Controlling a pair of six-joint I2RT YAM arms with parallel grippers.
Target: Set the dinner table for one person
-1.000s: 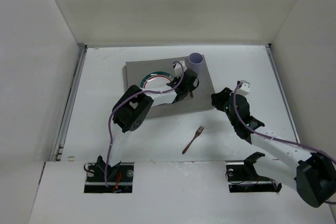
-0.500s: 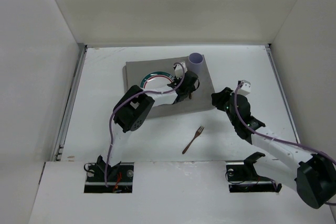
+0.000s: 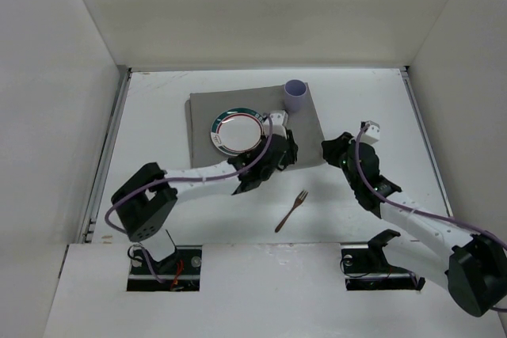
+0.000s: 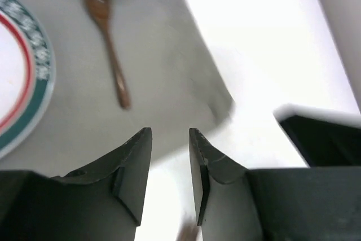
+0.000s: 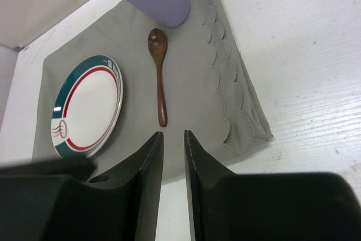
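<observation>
Top external view: a wide white surface (image 3: 158,116), the dinner table, fills the floor of a white-walled enclosure, with two robot arms fixed at its near edge. Nearest to the arm bases, a small brown fork (image 3: 291,210) lies by itself on the bare surface, at a slant, its prongs pointing away to the right.

Beyond the fork, both arms reach toward the near right corner of a grey cloth mat (image 3: 207,110) that lies on the middle of the surface toward its far side. The left arm stretches low from the left, and the right arm comes in from the right. Their wrists are close together but apart.

Left wrist view: the left pincer (image 4: 170,131) hangs over the mat's near edge, its two dark fingers parted by a modest gap and holding nothing.

Right wrist view: the right pincer (image 5: 174,134) is also empty, its fingers separated by only a thin slit.

On the mat, a round white plate (image 3: 237,131) with a green and red band on its rim sits left of centre. A brown wooden spoon (image 5: 160,77) lies just to the right of the plate, its bowl pointing away. Farthest off, a lilac cup (image 3: 295,95) stands upright at the mat's far right corner, just past the spoon's bowl.
</observation>
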